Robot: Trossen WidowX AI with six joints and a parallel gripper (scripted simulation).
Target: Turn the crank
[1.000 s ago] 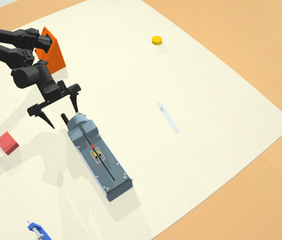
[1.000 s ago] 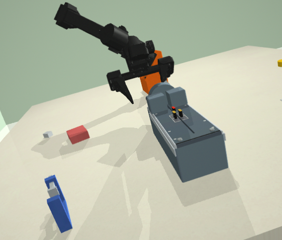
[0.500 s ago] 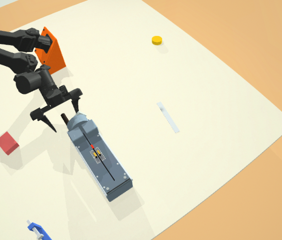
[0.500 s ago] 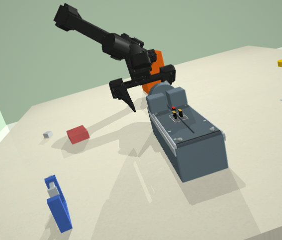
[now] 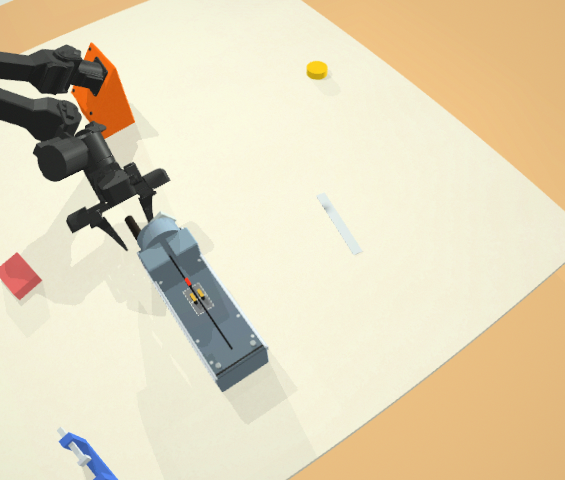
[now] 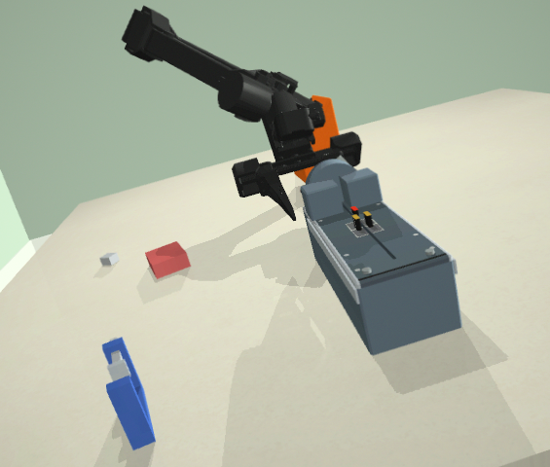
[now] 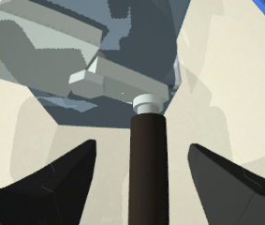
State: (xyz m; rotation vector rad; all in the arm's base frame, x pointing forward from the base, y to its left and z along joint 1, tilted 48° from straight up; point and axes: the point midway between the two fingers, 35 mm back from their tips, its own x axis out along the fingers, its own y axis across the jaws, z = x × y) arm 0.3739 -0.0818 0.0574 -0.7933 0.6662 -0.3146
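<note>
Jaws stand about half open around the crank handle (image 7: 149,178), a gap on each side, gripping nothing. You'll find the handle at the machine's (image 5: 204,304) far left end; the red pointer (image 5: 187,281) sits just short of the brass marks (image 5: 196,296). Close off-centre and you may knock the handle, shifting the pointer. The arm's orange base (image 5: 104,95) stands behind the jaws; a red block (image 5: 17,274) lies well apart on the surface (image 5: 427,206).

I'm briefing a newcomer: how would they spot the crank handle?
Find the grey box machine mid-mat. At its rounded end nearest the arm, a dark cylindrical handle juts out between the open pincer fingers. It is the only dark peg there.
</note>
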